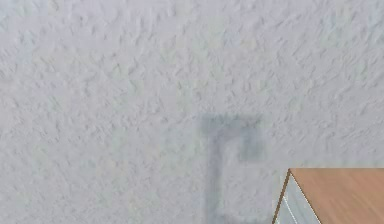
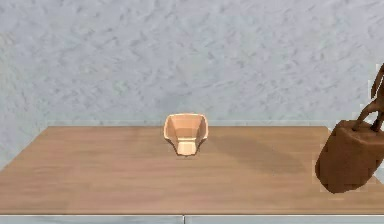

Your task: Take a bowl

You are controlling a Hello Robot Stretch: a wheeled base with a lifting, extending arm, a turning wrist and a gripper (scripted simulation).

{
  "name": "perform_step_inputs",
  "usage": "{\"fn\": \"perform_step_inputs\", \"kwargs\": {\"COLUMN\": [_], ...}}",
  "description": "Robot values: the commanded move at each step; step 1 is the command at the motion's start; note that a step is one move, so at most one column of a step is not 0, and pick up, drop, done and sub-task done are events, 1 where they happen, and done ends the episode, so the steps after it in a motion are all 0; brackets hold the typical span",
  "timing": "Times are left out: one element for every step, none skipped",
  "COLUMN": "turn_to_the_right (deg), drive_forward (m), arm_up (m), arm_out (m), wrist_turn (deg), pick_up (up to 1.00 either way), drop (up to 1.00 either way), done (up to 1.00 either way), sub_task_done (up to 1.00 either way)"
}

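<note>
Nearest the camera in the arm side view is the table, a warm brown wood top running across the whole width of the view. Under its near edge is a thin strip of white front, split by one upright seam near the middle. Approx. mid-width and toward the far edge sits the bowl: pale peach-orange, upright, mouth up, w/ angular faceted sides (more a squared cup than a round dish). It rests on the wood w/ bare table all round it. Well apart from it, at the view's right edge, stands a dark brown object, rounded and bulky, w/ a thin curved part rising above it along the edge. It's cut off by the edge, so I cannot tell what it is. Behind the table rises a wall, pale grey-blue w/ rough plaster texture. Fwd view: a near wall of the same rough pale plaster, and at bottom right a wood-topped corner w/ a white side below it. I cannot tell whether that's the same table. Fingers: state cannot be told from these views.
</note>
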Motion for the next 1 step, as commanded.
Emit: {"fn": "perform_step_inputs", "kwargs": {"turn_to_the_right": [0.0], "drive_forward": [0.00], "arm_up": [0.38], "arm_out": [0.00], "wrist_turn": [0.0], "pick_up": [0.00], "drop": [0.00], "done": [0.00], "sub_task_done": [0.00]}}
